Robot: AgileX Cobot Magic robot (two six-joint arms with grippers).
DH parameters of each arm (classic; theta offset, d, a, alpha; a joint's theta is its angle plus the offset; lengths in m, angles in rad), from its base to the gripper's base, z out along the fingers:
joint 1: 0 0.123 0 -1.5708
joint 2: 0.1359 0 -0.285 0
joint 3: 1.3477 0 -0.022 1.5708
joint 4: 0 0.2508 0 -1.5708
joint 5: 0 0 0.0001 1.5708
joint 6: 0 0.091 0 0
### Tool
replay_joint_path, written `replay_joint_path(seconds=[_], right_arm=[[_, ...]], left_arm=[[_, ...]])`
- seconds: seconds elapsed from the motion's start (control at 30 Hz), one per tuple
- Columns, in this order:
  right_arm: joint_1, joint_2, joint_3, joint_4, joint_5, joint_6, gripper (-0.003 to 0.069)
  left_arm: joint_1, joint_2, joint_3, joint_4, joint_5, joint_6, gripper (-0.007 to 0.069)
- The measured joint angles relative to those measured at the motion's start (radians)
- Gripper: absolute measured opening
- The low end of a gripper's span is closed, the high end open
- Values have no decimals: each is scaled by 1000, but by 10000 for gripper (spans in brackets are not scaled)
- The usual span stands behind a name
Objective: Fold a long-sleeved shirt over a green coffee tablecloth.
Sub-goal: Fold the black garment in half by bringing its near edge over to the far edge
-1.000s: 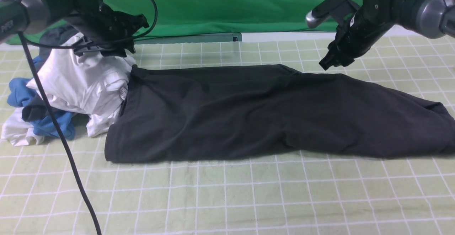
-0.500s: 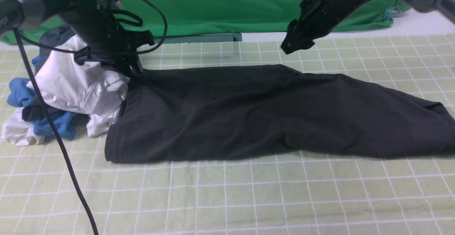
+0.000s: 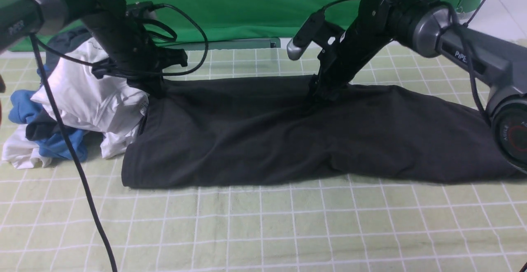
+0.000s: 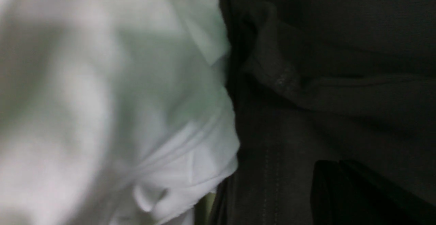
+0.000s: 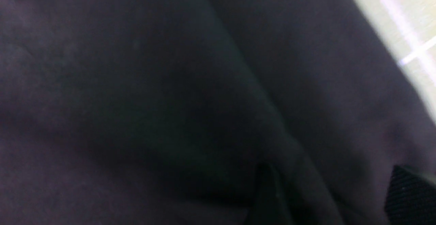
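Folding looks unfinished: the far edge of the shirt (image 3: 288, 136) lies under the closed left gripper (image 3: 154, 90), hold unclear, and the spread, empty right gripper (image 3: 322, 94).

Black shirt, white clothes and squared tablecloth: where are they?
black shirt (image 3: 255, 136): front view, middle of its body.
white clothes (image 3: 90, 99): front view, front of the heap.
squared tablecloth (image 3: 263, 231): front view, bare near part.

Black shirt (image 3: 263, 132); pale yellow-green cloth (image 3: 263, 231) with a thin white grid; white and blue clothes (image 3: 90, 99); plain green backdrop (image 3: 247, 4).
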Motion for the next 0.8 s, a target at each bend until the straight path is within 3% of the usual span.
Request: replay_joint_path(seconds=[0.07, 0.1, 0.2, 0.33, 0.8], right_arm=[[0, 4, 0, 0, 6, 0, 316], [0, 4, 0, 2, 9, -2, 204], [1, 4, -1, 5, 1, -9, 55], [1, 4, -1, 5, -38, -18, 16], [0, 4, -1, -23, -257, 19, 18]], left_arm=[[-9, 0, 0, 3, -9, 3, 2], [-14, 0, -2, 7, -14, 8, 2], [-14, 0, -4, 16, -20, 9, 2], [-14, 0, -4, 33, -22, 9, 2], [-14, 0, -5, 107, -50, -42, 2]])
